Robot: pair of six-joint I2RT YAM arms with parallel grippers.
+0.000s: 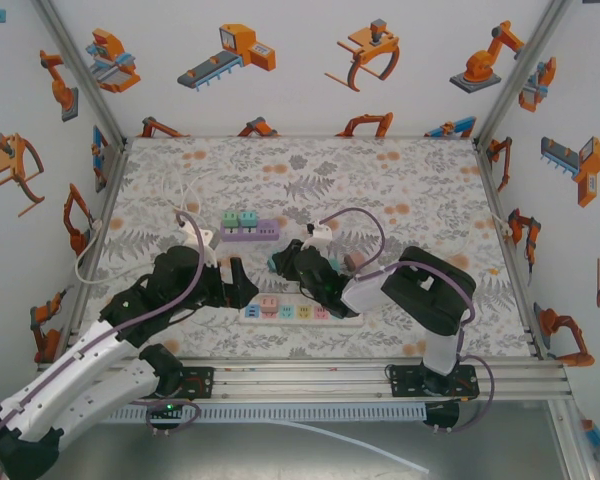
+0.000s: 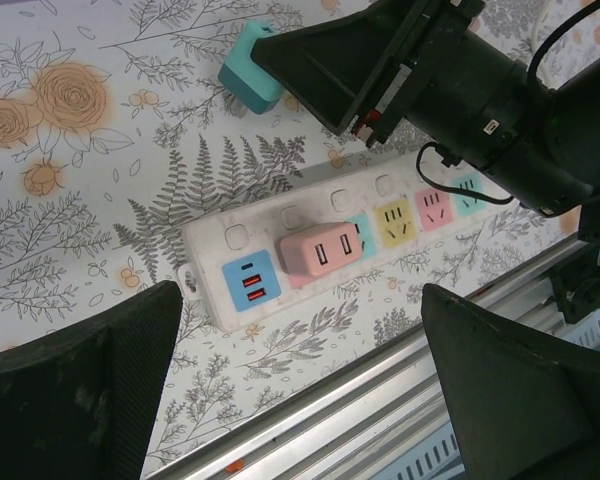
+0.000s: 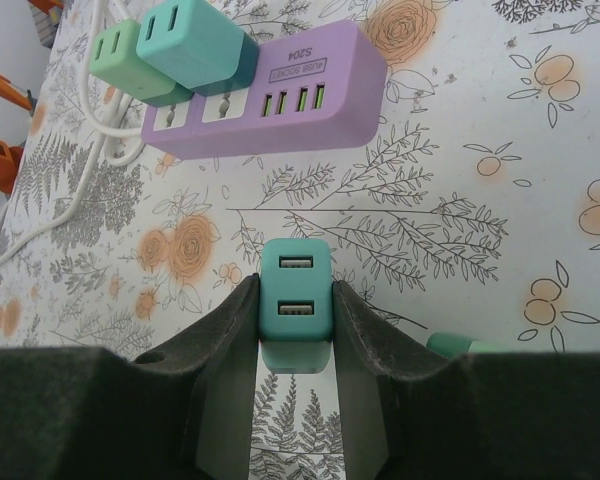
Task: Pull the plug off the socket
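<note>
Right hand [image 3: 295, 300] clamps the teal plug [image 3: 295, 285] just beyond the strip's [image 2: 280, 215] far edge; left hand [image 2: 298, 300] hovers over it, spread wide.

I count two power strips: a purple plastic bar-shaped strip [image 1: 248, 232] and a white plastic strip with pastel sockets [image 1: 300, 312]. There are six cube-shaped plastic charger plugs: one mint-green plug [image 3: 115, 60], two pink plugs [image 2: 320, 250] and three teal, a first teal plug [image 3: 195, 45], a second teal plug [image 3: 295, 300] and a third teal plug. The purple one carries four green USB slots [image 3: 292, 100]. Two robot arms, the left arm [image 1: 80, 385] and the right arm [image 1: 435, 290].
</note>
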